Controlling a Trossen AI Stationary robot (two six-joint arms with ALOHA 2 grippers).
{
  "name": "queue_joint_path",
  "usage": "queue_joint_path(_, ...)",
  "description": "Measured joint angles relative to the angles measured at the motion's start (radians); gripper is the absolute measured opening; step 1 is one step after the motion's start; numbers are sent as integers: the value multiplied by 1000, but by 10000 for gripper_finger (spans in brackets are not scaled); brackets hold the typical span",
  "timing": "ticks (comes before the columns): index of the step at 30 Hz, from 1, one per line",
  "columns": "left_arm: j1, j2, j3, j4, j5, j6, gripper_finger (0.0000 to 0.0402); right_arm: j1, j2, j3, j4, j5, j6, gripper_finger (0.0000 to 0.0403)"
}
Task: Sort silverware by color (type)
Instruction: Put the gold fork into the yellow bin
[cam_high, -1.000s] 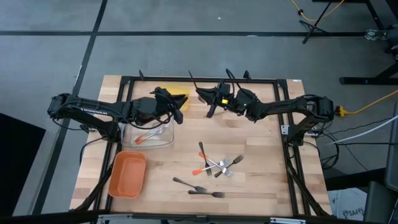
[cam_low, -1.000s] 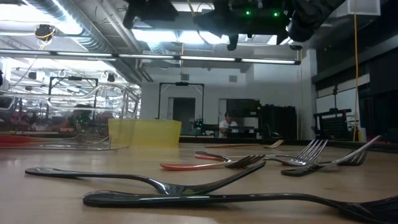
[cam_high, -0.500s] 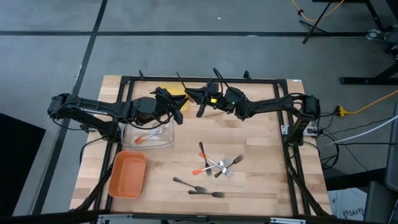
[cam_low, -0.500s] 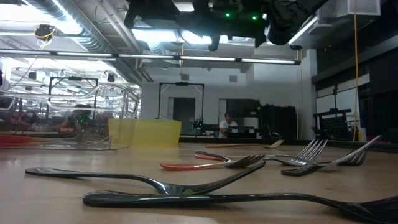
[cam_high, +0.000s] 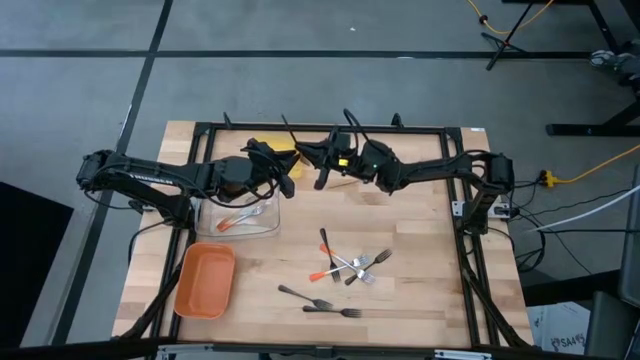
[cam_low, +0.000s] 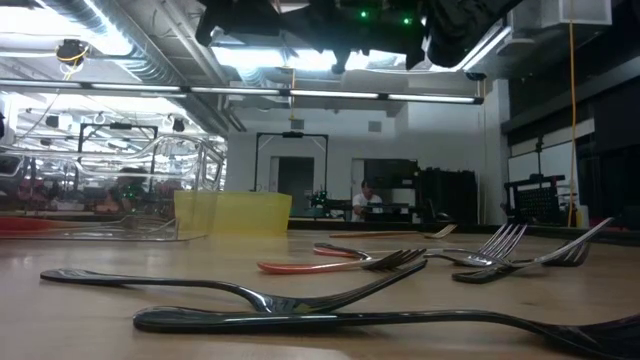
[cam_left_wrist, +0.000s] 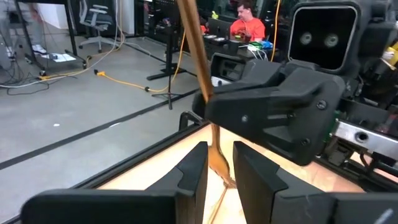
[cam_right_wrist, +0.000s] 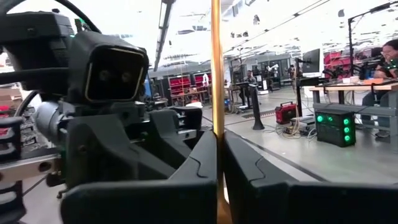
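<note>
The right pincer (cam_high: 322, 158) is pinching a tan wooden utensil (cam_right_wrist: 216, 74) between pressed-together fingers, holding it upright above the far middle of the desk (cam_high: 420, 230), just beside the yellow tray (cam_high: 283, 153). The left pincer (cam_high: 283, 172) is hovering with fingers spread, facing it, and the wooden utensil is standing just beyond the gap between those fingers (cam_left_wrist: 194, 174). Two orange-tipped silver utensils (cam_high: 240, 219) are lying in the clear tray (cam_high: 272, 232) at left. Silver and dark forks (cam_high: 345, 265) are lying crossed mid-desk, with two dark forks (cam_high: 325, 308) nearer. The orange tray (cam_high: 205, 282) is sitting near left.
</note>
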Motion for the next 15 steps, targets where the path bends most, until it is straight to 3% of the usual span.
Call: queue_joint_path(15, -1, 0, 0, 0, 8, -8, 70, 43, 0, 0, 3, 17, 0, 1)
